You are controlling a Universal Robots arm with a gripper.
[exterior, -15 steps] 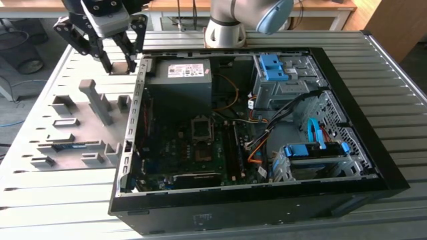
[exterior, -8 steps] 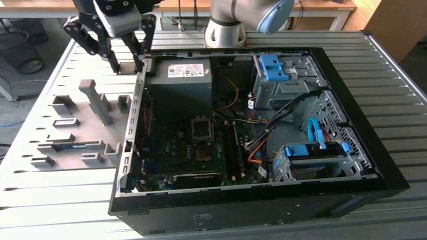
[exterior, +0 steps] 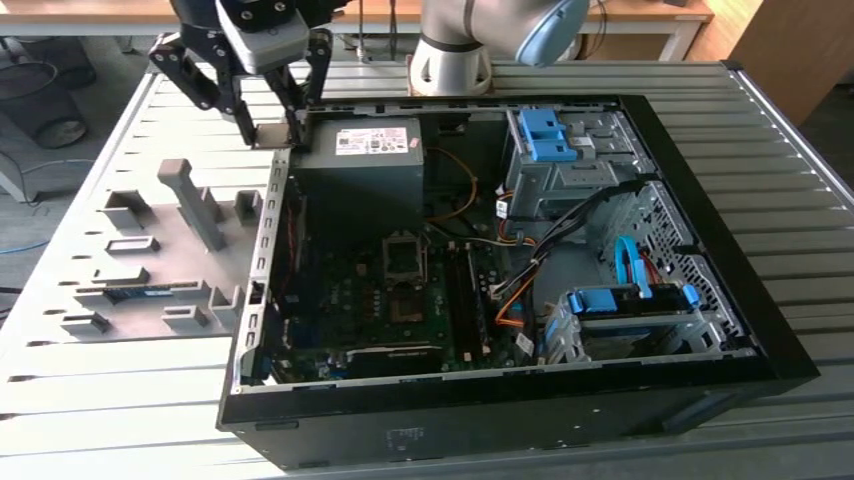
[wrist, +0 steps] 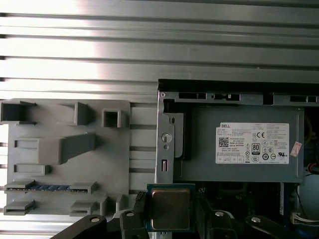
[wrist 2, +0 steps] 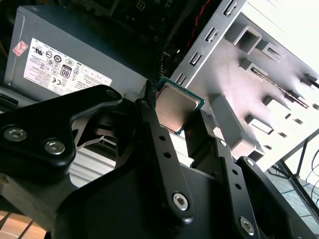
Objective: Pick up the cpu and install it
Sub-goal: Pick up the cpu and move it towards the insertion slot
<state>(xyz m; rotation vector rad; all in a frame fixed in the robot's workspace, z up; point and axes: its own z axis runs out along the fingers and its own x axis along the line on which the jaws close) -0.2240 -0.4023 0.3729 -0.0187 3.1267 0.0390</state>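
The cpu, a small square chip with a dull silver face and green rim, sits clamped between my two black fingers in both wrist views. My gripper is shut on its opposite edges. In the exterior view the gripper hangs at the far left corner of the open computer case, just above the case wall, beside the grey power supply. The black socket frame lies on the motherboard in the middle of the case, well away from the gripper.
A grey fixture plate with raised holders lies on the slatted table at the exterior view's left of the case; a blue-green memory stick rests in one slot. Blue drive bays and cables are inside the case, and the arm's base stands behind it.
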